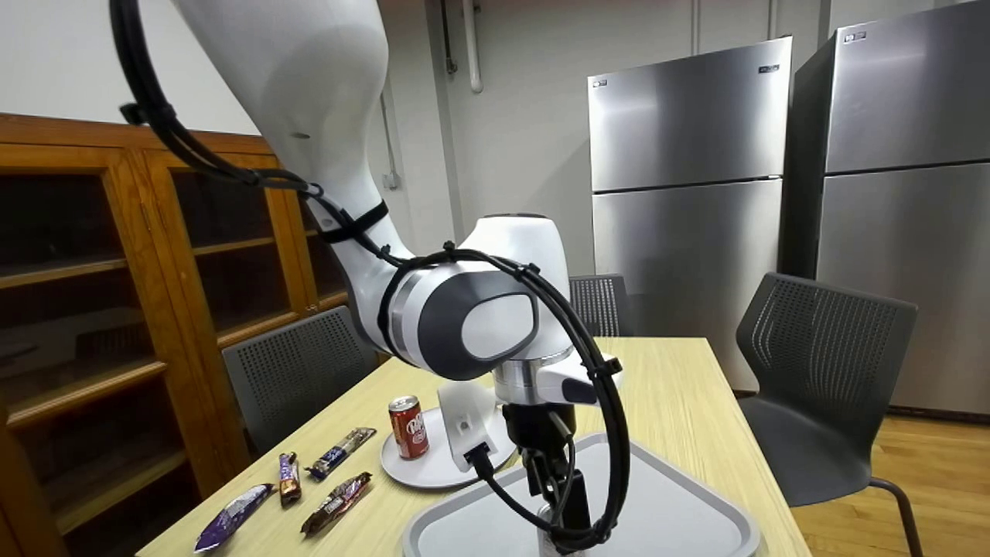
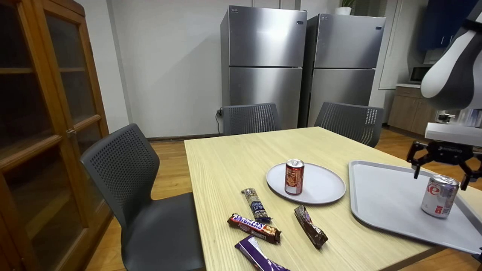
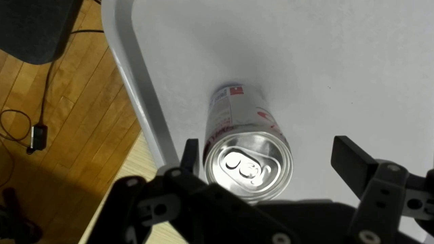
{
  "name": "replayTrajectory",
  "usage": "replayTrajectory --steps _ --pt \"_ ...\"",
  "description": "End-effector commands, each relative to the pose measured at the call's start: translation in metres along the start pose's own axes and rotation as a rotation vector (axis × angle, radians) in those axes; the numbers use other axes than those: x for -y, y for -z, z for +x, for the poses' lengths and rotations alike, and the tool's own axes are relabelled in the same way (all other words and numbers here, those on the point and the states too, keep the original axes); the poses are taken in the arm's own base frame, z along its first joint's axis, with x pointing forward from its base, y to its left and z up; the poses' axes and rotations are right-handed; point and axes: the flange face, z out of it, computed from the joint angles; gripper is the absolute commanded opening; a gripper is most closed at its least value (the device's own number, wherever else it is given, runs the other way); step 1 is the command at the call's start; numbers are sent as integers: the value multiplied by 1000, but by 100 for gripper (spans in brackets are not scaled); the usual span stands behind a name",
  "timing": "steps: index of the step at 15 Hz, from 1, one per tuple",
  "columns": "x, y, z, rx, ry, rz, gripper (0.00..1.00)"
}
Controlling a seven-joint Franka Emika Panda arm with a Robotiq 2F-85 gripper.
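"So why is the claw [image 2: 440, 181] spread that wide?"
"Probably because the silver can [image 2: 438, 199] is fat; it stands between the fingers [image 3: 190, 154], nearer one, ungripped."
"Standing where?"
"Upright on the tray [image 2: 388, 199], near its edge; that raised lip should stop it sliding off."
"And the red can [image 2: 294, 178] over there?"
"Toward one edge of the plate [image 2: 325, 186], likely steady on something so flat."

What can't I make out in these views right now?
Silver can: mostly hidden behind the fingers and cable, base cut off, in an exterior view.
Purple wrapper: partly cut off by an exterior view's bottom edge.
Tray: cut off by an edge in every view.
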Motion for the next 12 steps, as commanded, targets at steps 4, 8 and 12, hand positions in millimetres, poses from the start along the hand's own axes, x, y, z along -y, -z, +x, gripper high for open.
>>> replayTrajectory --steps 4,8,12 --pt "-4 -3 0 -3 39 25 100" --pt "-6 -3 0 -3 50 29 100" --pt "-6 -3 0 -4 64 28 75"
